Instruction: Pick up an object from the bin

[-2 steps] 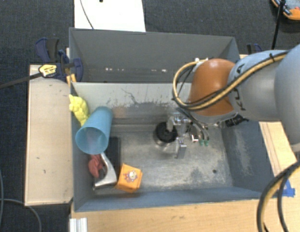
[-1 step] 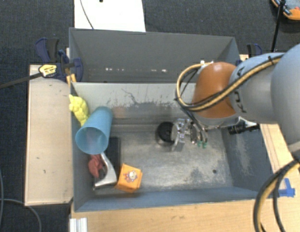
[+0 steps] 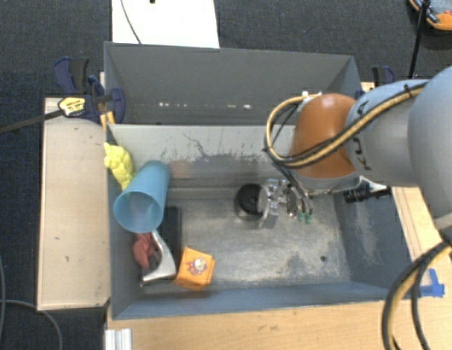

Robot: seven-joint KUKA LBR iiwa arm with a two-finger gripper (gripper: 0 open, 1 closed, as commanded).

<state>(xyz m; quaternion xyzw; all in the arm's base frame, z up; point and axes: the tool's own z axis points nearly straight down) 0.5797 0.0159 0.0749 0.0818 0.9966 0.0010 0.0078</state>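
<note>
The claw [image 3: 278, 204] hangs mid-bin, just right of a small black round object [image 3: 248, 199] lying on the grey metal bin's [image 3: 299, 257] floor. Whether the claw is released or clenched cannot be told. The object looks light, stiff and perhaps slippery, so it is best pinched across its sides.
</note>
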